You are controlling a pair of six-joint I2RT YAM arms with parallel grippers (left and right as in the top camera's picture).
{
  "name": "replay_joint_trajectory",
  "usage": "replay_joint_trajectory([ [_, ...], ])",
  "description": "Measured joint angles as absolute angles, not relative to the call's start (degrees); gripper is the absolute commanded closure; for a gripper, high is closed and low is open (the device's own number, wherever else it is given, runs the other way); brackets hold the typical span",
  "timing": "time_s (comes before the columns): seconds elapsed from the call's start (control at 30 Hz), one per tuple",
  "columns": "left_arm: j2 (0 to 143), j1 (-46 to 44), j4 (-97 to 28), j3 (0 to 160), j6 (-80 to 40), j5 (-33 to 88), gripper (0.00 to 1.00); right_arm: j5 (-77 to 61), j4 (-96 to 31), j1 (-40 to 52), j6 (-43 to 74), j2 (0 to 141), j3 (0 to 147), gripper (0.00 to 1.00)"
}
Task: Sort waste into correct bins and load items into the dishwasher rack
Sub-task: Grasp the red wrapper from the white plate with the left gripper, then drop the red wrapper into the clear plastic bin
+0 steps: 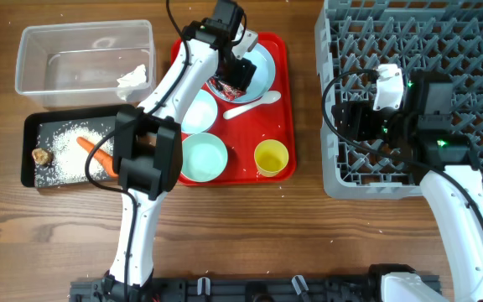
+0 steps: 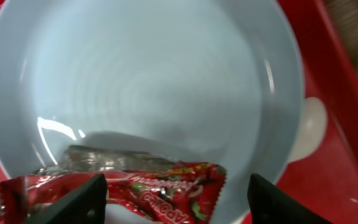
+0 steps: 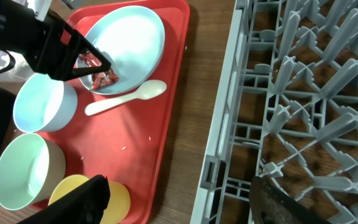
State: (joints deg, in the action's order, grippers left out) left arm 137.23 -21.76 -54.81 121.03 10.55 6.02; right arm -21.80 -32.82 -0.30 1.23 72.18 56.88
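Two end effectors, both with fingers apart: left end effector (image 2: pixel 176 182) hangs over the red crinkled wrapper (image 3: pixel 102 78) on the pale blue plate (image 2: pixel 166 74), upper centre overhead; right end effector (image 3: pixel 179 184) hovers at the dishwasher rack (image 3: pixel 303 93) left edge.

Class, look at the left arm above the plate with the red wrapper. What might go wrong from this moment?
1. The wrapper lies flat on the smooth plate, nearer one of the open left fingers. Closing may catch only an edge, or scrape the plate instead.
2. The spoon lies right by the plate's rim, so a nudged plate might push it along.
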Motion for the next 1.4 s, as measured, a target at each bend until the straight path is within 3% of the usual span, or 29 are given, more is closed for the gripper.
replay_joint_trajectory([
  [0.17, 139.41, -21.28, -54.33, 121.03, 10.20, 0.58, 0.21, -21.80, -32.82, -0.30, 1.23, 72.18, 56.88, 0.25],
  [0.33, 141.45, -21.28, -53.74, 121.03, 10.17, -0.62, 0.25, -21.78, -32.82, -0.30, 1.23, 72.18, 56.88, 0.26],
  [0.4, 141.78, -21.28, -53.60, 121.14, 10.13, -0.34, 0.53, -21.80, -32.82, -0.30, 1.23, 72.18, 56.88, 0.26],
  [0.43, 141.78, -21.28, -53.54, 121.14, 10.04, -0.16, 0.72, -21.78, -32.84, -0.30, 1.23, 72.18, 56.88, 0.26],
  [0.5, 141.84, -21.39, -53.54, 121.14, 9.85, 0.51, 0.96, -21.78, -32.84, -0.30, 1.23, 72.18, 56.88, 0.26],
  [0.7, 141.97, -21.98, -53.69, 121.73, 7.97, 1.17, 0.96, -21.76, -33.08, -0.30, 1.23, 72.18, 56.90, 0.26],
  [0.87, 139.55, -20.45, -60.95, 125.67, 3.86, 1.56, 0.96, -21.52, -33.47, -0.30, 1.23, 72.18, 56.88, 0.26],
  [1.1, 121.16, -3.36, -64.77, 128.97, 1.56, 1.69, 0.96, -21.34, -33.50, -0.30, 1.23, 72.18, 56.88, 0.25],
  [1.2, 123.85, 5.67, -65.12, 128.95, 1.34, 1.34, 0.96, -21.34, -33.50, -0.30, 1.23, 72.18, 56.88, 0.26],
  [1.3, 127.04, 8.80, -63.57, 128.84, 1.37, 1.39, 0.96, -21.34, -33.50, -0.30, 1.23, 72.18, 56.88, 0.25],
  [1.37, 129.78, 10.02, -63.24, 128.81, 2.31, 1.39, 0.86, -21.34, -33.82, -0.30, 1.23, 72.18, 56.88, 0.25],
  [1.4, 130.80, 10.04, -63.22, 128.73, 2.83, 1.37, 0.70, -21.34, -33.71, -0.30, 1.37, 72.18, 56.88, 0.26],
])
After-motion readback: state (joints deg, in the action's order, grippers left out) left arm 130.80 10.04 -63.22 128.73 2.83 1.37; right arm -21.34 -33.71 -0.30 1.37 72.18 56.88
